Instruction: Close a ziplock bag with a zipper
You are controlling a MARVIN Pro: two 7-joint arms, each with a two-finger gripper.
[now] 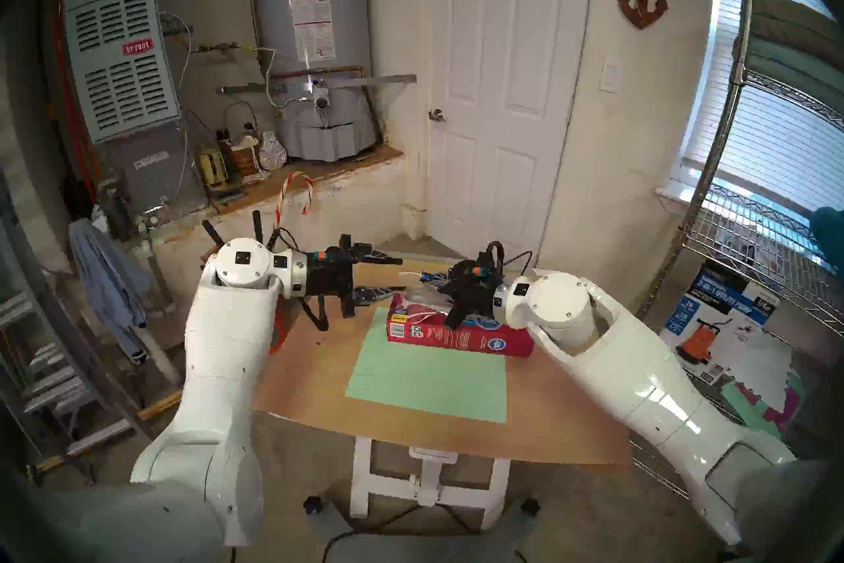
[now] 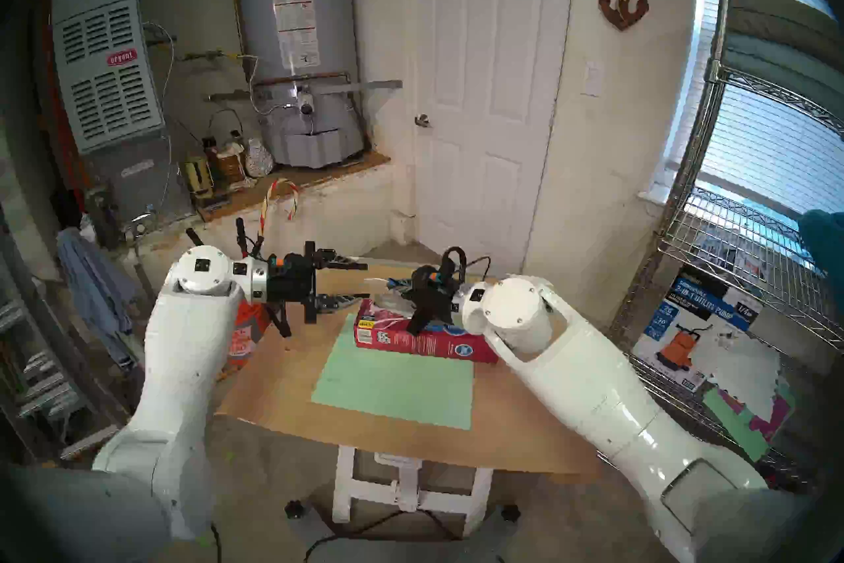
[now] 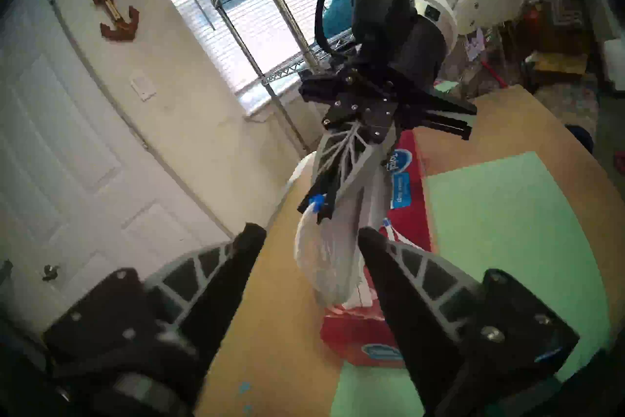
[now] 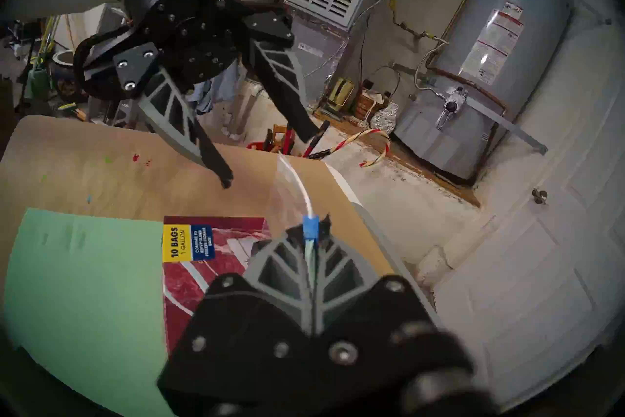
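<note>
Behind right gripper (image 4: 311, 230) | zipper (image 4: 310, 227) pinched | ziplock bag (image 3: 324, 257) mostly hidden, perhaps unsealed

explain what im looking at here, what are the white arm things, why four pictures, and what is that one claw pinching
The white things are a robot's two arms, each ending in a black two-fingered claw. The two wide pictures come from cameras on the robot's head, looking down at a brown table. The other two come from a camera on each wrist, looking along that arm's own claw.

On the table lie a green mat and a red box of storage bags.

The right gripper is shut on the whitish rim of a clear plastic bag, right beside the small blue slider that zips it. The bag hangs from that grip over the box.

The left gripper is open and holds nothing; it hovers near the bag's free end.
</note>
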